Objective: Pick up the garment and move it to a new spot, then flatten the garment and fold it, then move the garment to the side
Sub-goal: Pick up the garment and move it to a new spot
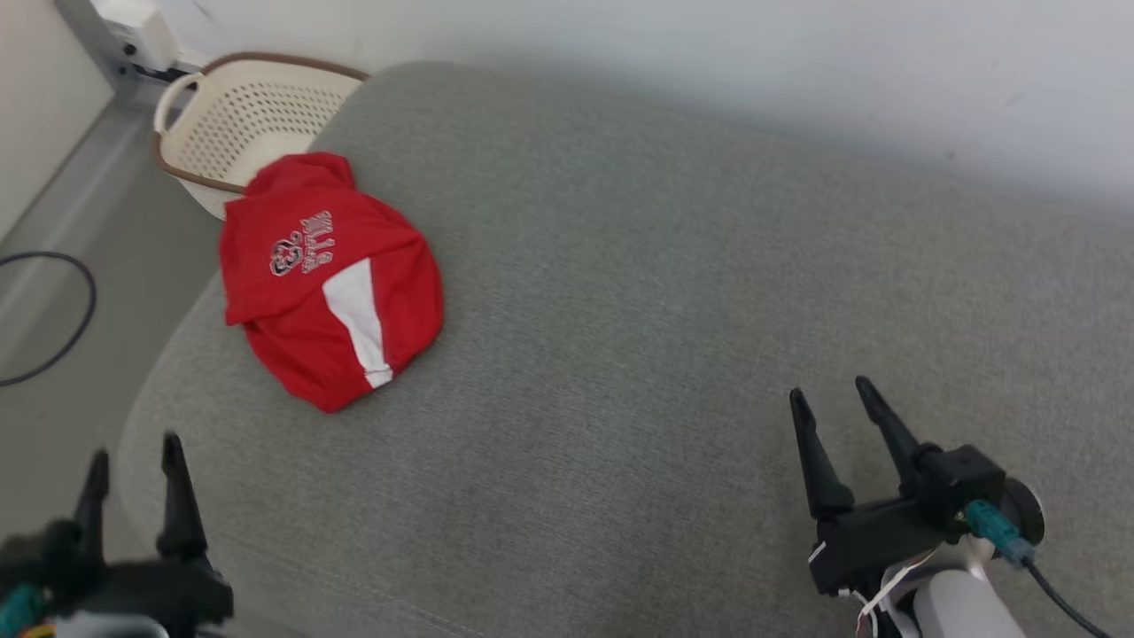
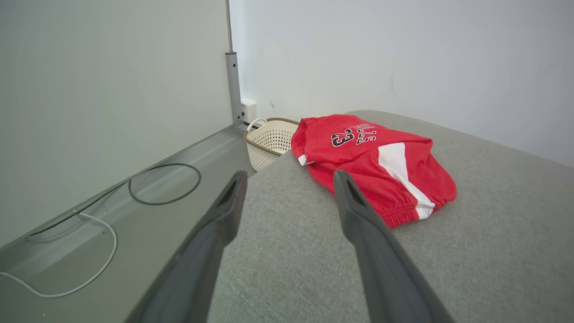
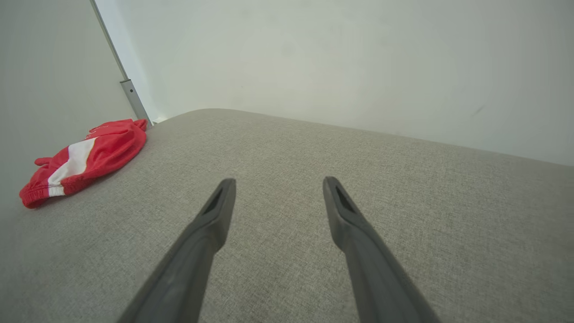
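The garment [image 1: 328, 279] is a red pair of shorts with a white stripe and printed lettering, lying crumpled near the far left corner of the grey cushioned surface [image 1: 638, 310]. In the left wrist view the garment [image 2: 372, 157] lies just beyond my fingertips, and in the right wrist view the garment [image 3: 85, 157] sits far to the left. My left gripper [image 1: 133, 461] is open at the surface's near left edge, well short of the garment. Over the near right part my right gripper [image 1: 831, 397] stands open with nothing between its fingers.
A cream perforated basket [image 1: 244, 124] stands on the floor behind the garment, off the surface's far left corner. A black cable loop [image 1: 53, 310] and a white cable [image 2: 89, 269] lie on the floor to the left. White walls [image 1: 709, 62] close the back.
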